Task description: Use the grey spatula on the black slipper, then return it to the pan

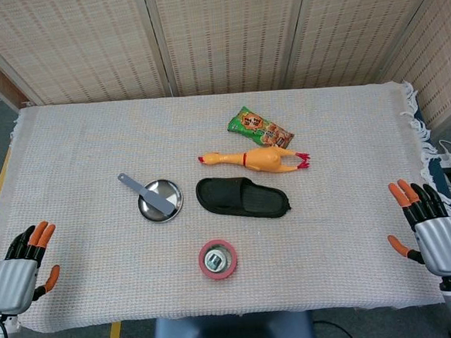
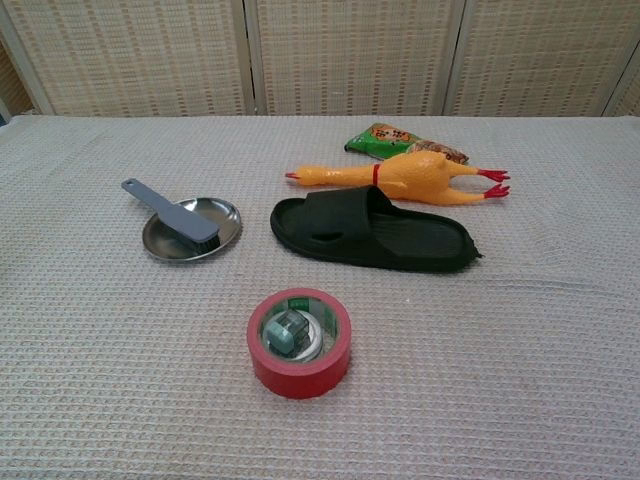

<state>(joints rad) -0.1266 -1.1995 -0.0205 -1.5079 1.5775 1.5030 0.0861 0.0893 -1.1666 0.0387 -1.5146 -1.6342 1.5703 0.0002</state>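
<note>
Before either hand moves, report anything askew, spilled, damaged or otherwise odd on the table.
Nothing spilled or damaged. The grey spatula lies in the pan with its handle jutting over the rim. One oddity: a small object sits inside the red tape roll. The black slipper lies flat, sole down.

text: none legible | snack packet [image 1: 260, 128]: print too small to read

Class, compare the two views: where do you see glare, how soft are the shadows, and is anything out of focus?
Head view: even, diffuse light, faint shadows; the pan shows a mild sheen, and the left hand and right hand at the frame edges stay sharp. Chest view: brighter reflections on the pan's rim, soft shadows under the black slipper and red tape roll; nothing noticeably blurred.
</note>
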